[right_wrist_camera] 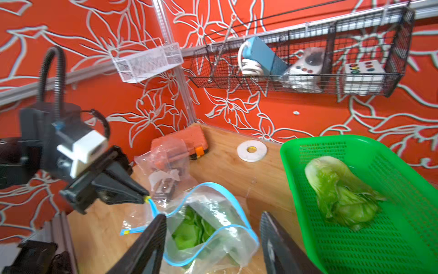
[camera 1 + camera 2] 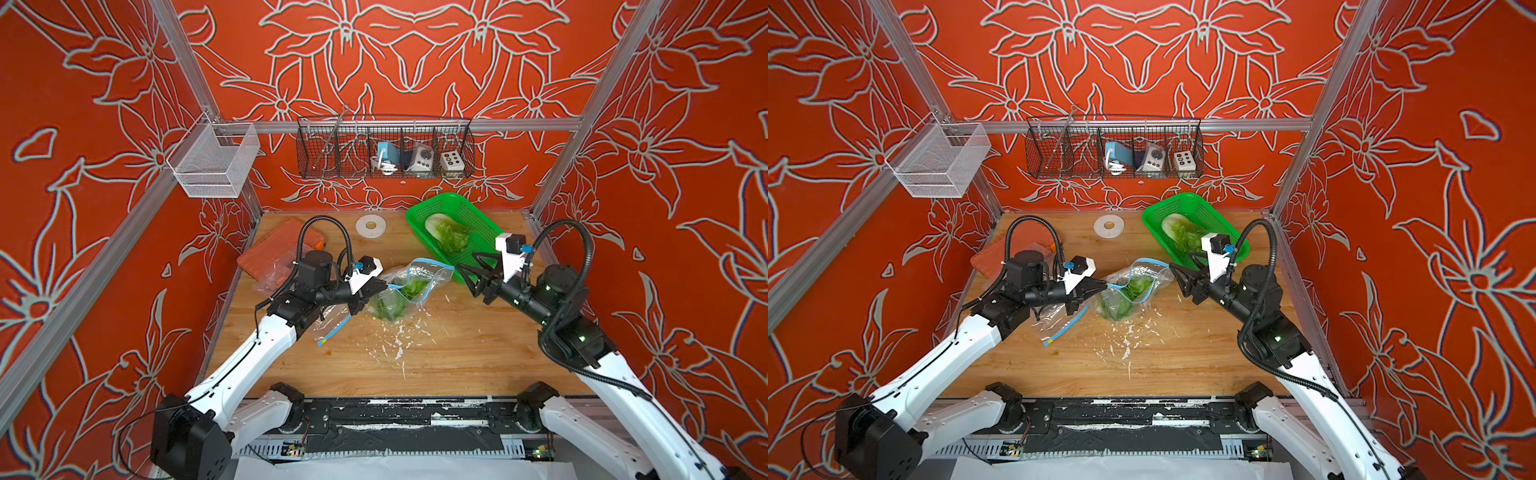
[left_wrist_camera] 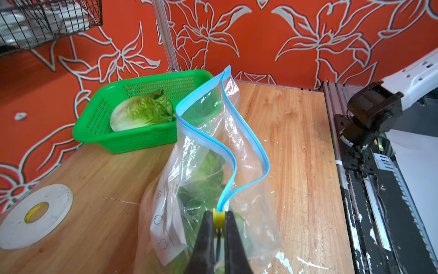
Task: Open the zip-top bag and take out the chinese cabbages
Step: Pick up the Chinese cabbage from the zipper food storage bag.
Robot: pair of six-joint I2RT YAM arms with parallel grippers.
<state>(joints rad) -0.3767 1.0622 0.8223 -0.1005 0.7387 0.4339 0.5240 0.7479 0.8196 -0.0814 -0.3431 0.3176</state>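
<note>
We are seeing the left gripper (image 2: 382,286) just left of centre in both top views, and its fingers (image 3: 205,239) are pinching tight on the yellow slider (image 3: 218,216) at one end of the blue zip strip (image 3: 258,151). The zip-top bag (image 2: 417,284) is lying in the middle of the wooden table (image 2: 457,353) with its mouth gaping open, the two blue edges curving apart. Inside it green cabbage leaves (image 2: 390,307) are showing through the clear plastic; we are not able to count the heads there. The right gripper (image 1: 211,217) is hanging right of the bag, and its fingers (image 1: 154,237) are standing wide apart, gripping nothing; in the right wrist view the bag's open mouth is showing beyond the gap, and we cannot tell whether either finger is touching the plastic. One cabbage (image 2: 446,237) is lying in the green basket (image 2: 471,208) at the upper right of the table, its white base pointing to the upper left. A second, flat clear bag (image 2: 328,328) is lying under the left wrist and a white tape roll (image 2: 370,226) is sitting near the table's back edge.
</note>
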